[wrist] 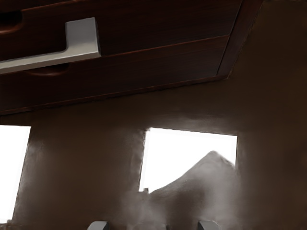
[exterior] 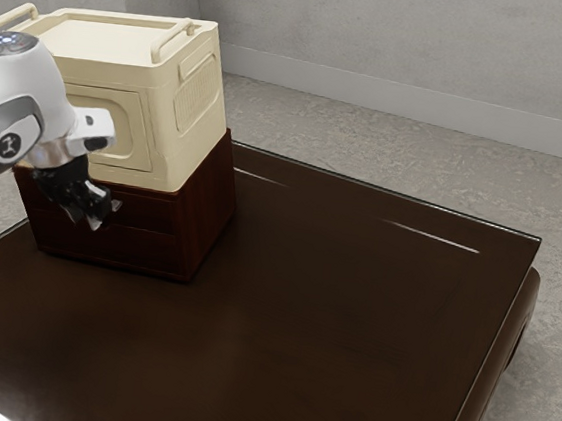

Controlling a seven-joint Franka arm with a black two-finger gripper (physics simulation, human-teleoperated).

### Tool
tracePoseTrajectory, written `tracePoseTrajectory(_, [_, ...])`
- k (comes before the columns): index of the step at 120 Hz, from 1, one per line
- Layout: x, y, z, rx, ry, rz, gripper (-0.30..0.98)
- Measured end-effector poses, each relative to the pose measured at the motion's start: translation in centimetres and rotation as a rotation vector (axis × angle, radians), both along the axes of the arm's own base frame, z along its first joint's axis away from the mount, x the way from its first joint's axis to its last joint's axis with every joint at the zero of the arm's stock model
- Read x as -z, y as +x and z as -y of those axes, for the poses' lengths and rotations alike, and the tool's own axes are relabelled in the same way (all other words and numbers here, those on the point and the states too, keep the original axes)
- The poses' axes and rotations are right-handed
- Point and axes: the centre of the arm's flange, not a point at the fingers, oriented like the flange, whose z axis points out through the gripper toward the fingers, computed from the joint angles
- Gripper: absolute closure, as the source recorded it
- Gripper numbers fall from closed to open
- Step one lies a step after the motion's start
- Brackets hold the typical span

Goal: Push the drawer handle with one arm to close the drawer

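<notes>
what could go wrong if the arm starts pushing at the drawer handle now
The silver handle sits off to one side of the open pincer, so a straight push might miss it. The cream box stands on top of the dark cabinet, so a hard shove could slide both.

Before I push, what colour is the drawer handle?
The drawer handle is a plain silvery grey, seen best in the wrist view.
</notes>
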Motion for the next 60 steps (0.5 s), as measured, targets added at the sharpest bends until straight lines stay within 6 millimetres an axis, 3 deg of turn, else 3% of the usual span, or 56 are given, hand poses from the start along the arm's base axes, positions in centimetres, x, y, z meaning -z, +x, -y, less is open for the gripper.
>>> tracePoseTrajectory(8, [-2.2,0.4,2.1,0.026,0.002,-0.029,0.37])
tracePoseTrajectory(21, [-8.0,1.7,6.0,0.074,0.016,-0.034,0.22])
tracePoseTrajectory(30, [-10.3,1.6,7.7,0.091,0.021,-0.066,0.16])
tracePoseTrajectory(42, [-10.8,0.9,8.2,0.087,0.023,-0.148,0.10])
tracePoseTrajectory(60, [-9.6,0.2,8.3,0.079,0.025,-0.254,0.05])
